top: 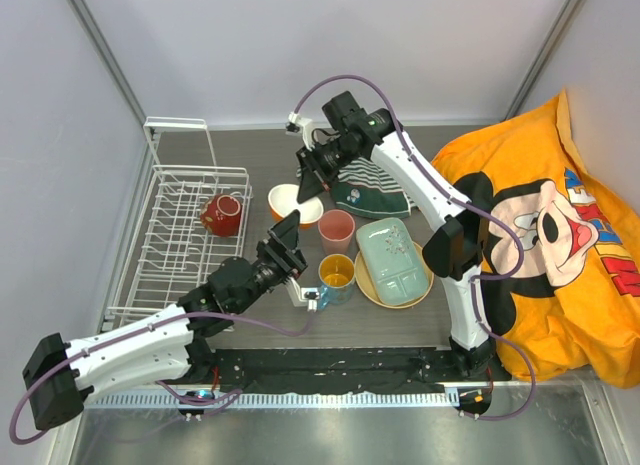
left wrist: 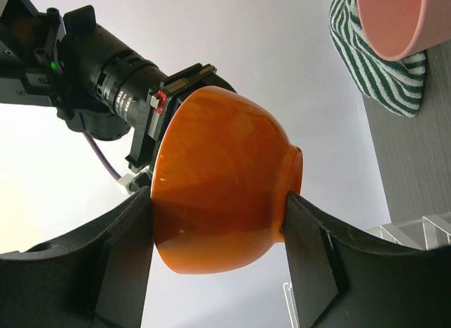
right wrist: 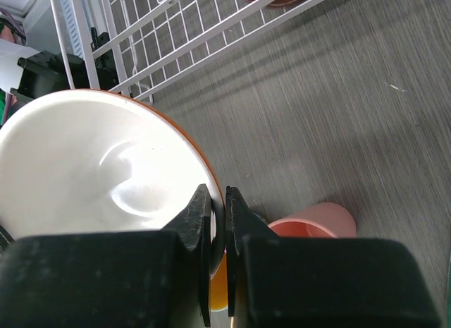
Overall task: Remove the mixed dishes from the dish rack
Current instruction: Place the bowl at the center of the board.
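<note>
Grips the bowl (right wrist: 106, 173) by its rim in the right pincer (right wrist: 218, 222), tilted over the worktop (top: 400, 330) near the rack (top: 170, 255). Keeps the left pincer (left wrist: 218, 229) closed on the bowl too, underside dead ahead, held between its fingers.

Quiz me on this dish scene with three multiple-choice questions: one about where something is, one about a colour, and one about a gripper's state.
1. Where does the dark red bowl sit?
A) on the tan round plate
B) on the striped cloth
C) in the white wire dish rack

2. What colour is the outside of the cream-lined bowl?
A) orange
B) blue
C) green

3. What is the right gripper doing?
A) hanging open
B) shut on that bowl's rim
C) holding the pink cup

Answers:
1 C: the top view shows it inside the wire grid.
2 A: the left wrist view shows its orange underside.
3 B: the right wrist view shows both fingers pinched on the rim.
</note>
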`<state>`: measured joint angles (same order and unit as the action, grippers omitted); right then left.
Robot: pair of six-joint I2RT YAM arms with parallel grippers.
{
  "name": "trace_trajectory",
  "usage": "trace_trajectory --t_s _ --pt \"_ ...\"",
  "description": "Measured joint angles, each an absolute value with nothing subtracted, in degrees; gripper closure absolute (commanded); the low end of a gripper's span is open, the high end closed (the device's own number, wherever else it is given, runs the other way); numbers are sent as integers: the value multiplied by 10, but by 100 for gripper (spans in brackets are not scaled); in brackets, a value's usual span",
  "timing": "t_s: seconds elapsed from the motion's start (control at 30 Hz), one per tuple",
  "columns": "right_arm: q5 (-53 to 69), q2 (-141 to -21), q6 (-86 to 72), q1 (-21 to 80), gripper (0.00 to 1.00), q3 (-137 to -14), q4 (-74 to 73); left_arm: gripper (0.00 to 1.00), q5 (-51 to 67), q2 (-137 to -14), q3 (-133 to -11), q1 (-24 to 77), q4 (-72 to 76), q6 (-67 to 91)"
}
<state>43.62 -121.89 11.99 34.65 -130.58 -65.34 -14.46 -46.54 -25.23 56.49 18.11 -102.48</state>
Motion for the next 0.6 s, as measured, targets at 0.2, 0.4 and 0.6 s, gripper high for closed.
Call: trace_trajectory --t_s 0.2,0.4,0.6 --pt "440 -1219 135 347 99 -1306 -655 0 -160 -456 -250 554 178 -1011" --pt "439 -1219 163 344 99 -1304 -665 0 -198 -437 -250 537 198 -996" --pt "432 -1219 168 340 99 -1297 -667 0 -217 -436 -251 531 194 -981"
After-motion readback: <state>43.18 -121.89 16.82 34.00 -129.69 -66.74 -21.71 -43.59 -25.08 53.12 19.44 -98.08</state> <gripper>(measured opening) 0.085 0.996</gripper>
